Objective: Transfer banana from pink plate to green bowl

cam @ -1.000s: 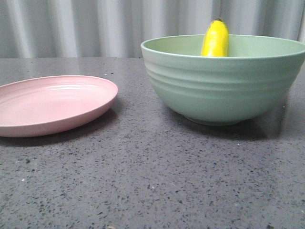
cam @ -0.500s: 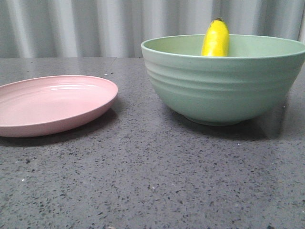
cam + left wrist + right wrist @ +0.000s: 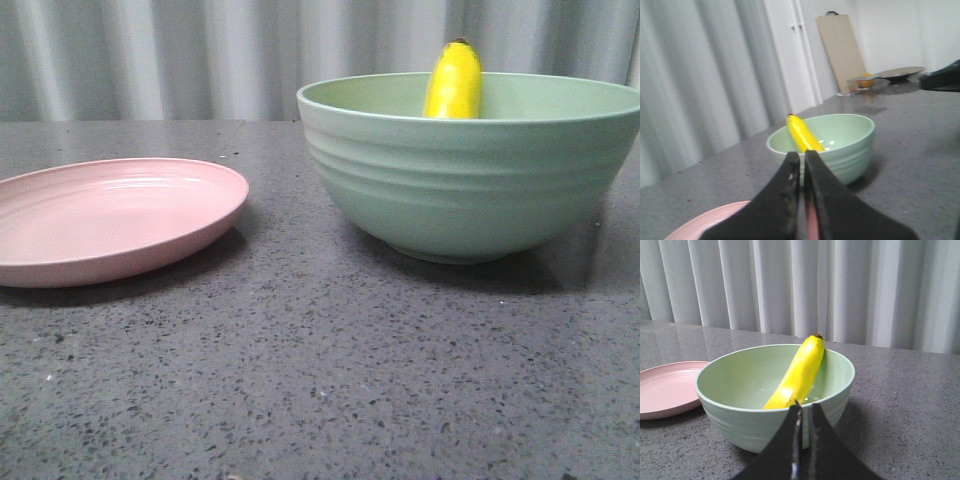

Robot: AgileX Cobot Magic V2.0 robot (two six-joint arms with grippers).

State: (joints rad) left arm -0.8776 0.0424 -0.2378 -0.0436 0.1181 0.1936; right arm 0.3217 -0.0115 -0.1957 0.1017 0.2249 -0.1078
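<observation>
The yellow banana (image 3: 453, 82) leans inside the pale green ridged bowl (image 3: 470, 190) at the right, its dark tip sticking above the rim. It also shows in the right wrist view (image 3: 797, 372) and the left wrist view (image 3: 802, 134). The pink plate (image 3: 110, 215) lies bare at the left. My left gripper (image 3: 802, 156) is shut and empty, back from the bowl (image 3: 840, 150), above the plate (image 3: 705, 222). My right gripper (image 3: 803, 407) is shut and empty, just short of the bowl (image 3: 750, 420). Neither gripper shows in the front view.
The dark speckled tabletop (image 3: 320, 370) stretches in front of plate and bowl. A grey pleated curtain (image 3: 200, 55) hangs behind the table. A leaning board (image 3: 842, 52) and a dark arm part (image 3: 942, 80) show far off in the left wrist view.
</observation>
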